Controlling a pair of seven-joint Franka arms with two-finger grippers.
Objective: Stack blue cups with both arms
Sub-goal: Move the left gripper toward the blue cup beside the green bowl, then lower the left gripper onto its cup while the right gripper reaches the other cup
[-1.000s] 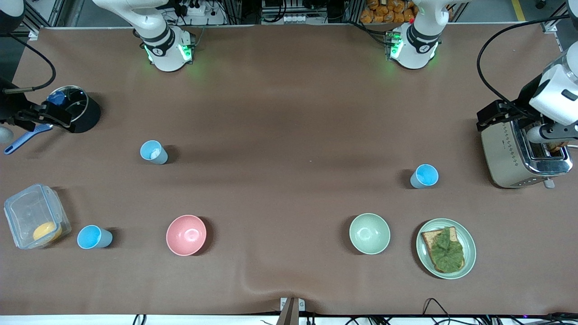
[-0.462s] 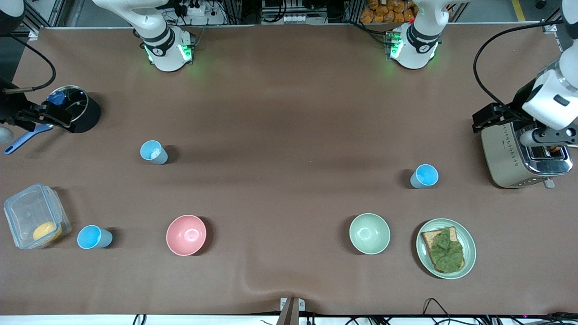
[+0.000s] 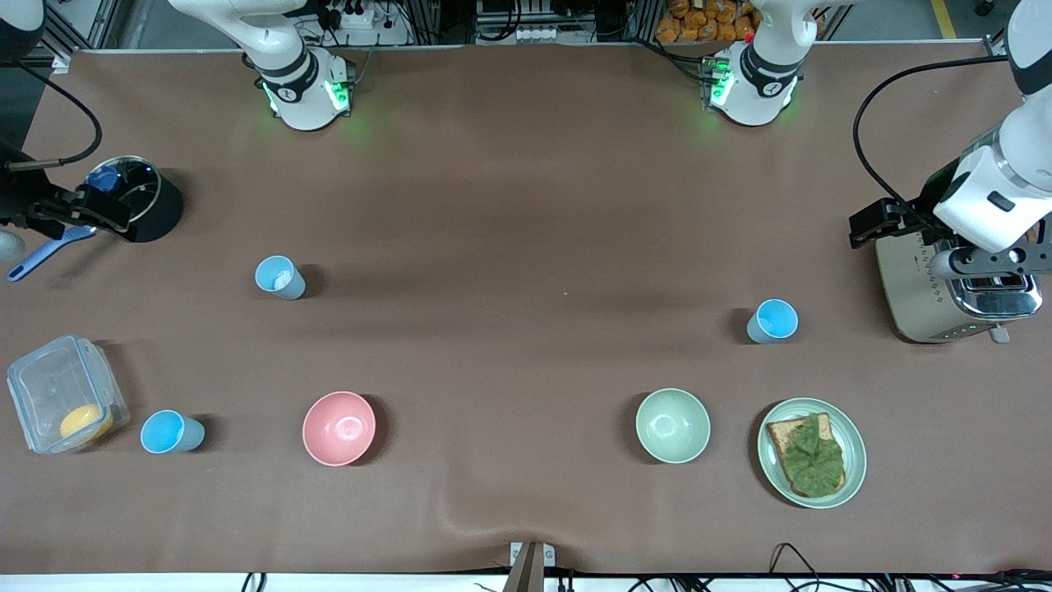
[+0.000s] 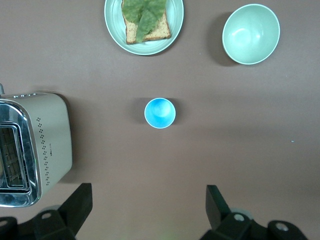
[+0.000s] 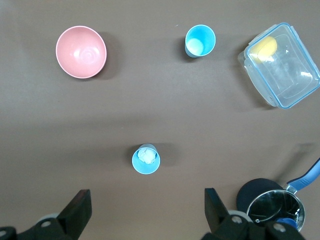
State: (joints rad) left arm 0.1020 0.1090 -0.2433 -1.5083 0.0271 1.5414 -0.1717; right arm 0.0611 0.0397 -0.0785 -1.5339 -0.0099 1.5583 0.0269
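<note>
Three blue cups stand upright and apart on the brown table. One (image 3: 279, 277) holds something white and also shows in the right wrist view (image 5: 146, 158). One (image 3: 171, 432) stands next to a clear container, nearer the front camera (image 5: 200, 41). One (image 3: 772, 321) stands toward the left arm's end (image 4: 160, 113). My left gripper (image 4: 147, 210) is open and empty, high above the table beside the toaster; its wrist (image 3: 986, 205) shows over the toaster. My right gripper (image 5: 147, 210) is open and empty, high above the table beside the black pot; its wrist is at the table's edge (image 3: 49, 215).
A pink bowl (image 3: 339, 427) and a pale green bowl (image 3: 672, 425) sit near the front edge. A plate (image 3: 772, 473) with bread and lettuce lies beside the green bowl. A toaster (image 3: 912, 288), a black pot (image 3: 160, 215) and a clear container (image 3: 37, 386) stand at the table's ends.
My left arm's wrist has shifted a little over the toaster, toward the table's middle. The right arm and the cups have not moved.
</note>
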